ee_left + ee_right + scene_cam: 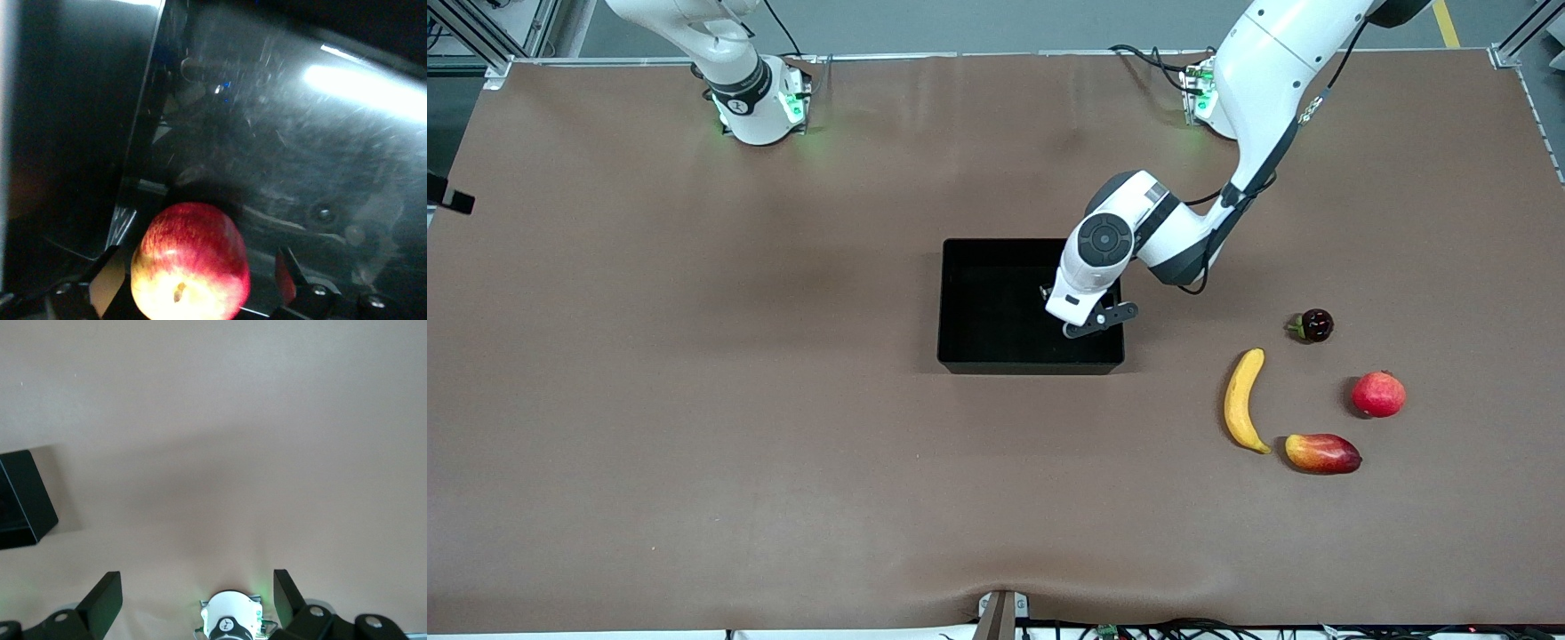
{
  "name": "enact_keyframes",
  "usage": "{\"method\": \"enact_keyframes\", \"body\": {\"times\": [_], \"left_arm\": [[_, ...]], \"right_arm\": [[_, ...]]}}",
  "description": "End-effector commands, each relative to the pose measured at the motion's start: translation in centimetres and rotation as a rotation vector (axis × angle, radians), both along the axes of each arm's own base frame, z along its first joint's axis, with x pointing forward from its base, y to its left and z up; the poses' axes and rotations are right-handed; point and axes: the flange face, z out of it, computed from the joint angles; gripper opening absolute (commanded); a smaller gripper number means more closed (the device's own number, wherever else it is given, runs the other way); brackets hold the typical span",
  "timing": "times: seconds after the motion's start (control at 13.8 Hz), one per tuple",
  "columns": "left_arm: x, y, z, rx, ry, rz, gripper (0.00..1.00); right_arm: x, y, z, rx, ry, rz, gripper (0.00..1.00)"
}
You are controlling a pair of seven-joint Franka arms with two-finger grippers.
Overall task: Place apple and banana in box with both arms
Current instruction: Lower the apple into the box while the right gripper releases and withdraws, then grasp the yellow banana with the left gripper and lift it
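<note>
Both left gripper (193, 280) fingers stand apart around apple (191, 261).

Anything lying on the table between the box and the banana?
Nothing: in the front view the brown table is bare between the box and the banana. The left gripper, over the box, is open around the apple.

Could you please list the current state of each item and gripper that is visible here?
Small round red-yellow apple: between the left gripper's open fingers, not clamped, inside the box.
Glossy black plastic box: open-topped, upright.
Long curved yellow banana: lying on the table, outside the box.
Left gripper: open, inside the box.
Right gripper: open, empty, moving high above the table.
</note>
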Motion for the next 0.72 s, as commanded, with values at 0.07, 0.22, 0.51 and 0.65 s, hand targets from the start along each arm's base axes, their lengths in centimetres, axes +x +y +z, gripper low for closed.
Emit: {"method": "enact_keyframes", "body": {"times": [0.07, 0.22, 0.51, 0.65], "left_arm": [[2.9, 1.5, 11.8, 0.066, -0.061, 0.017, 1.00], [6.9, 5.3, 17.2, 0.076, -0.055, 0.069, 1.00], [13.5, 19.9, 16.6, 0.070, -0.016, 0.009, 1.00], [16.4, 29.4, 12.2, 0.090, 0.000, -0.034, 1.00]], "right_arm": [[-0.7, 4.0, 0.2, -0.044, 0.008, 0.075, 1.00], [-0.8, 5.8, 0.3, -0.076, 0.006, 0.111, 1.00], [-2.0, 5.2, 0.0, -0.051, -0.020, 0.120, 1.00], [-3.3, 5.6, -0.3, -0.058, -0.056, 0.128, 1.00]]}}
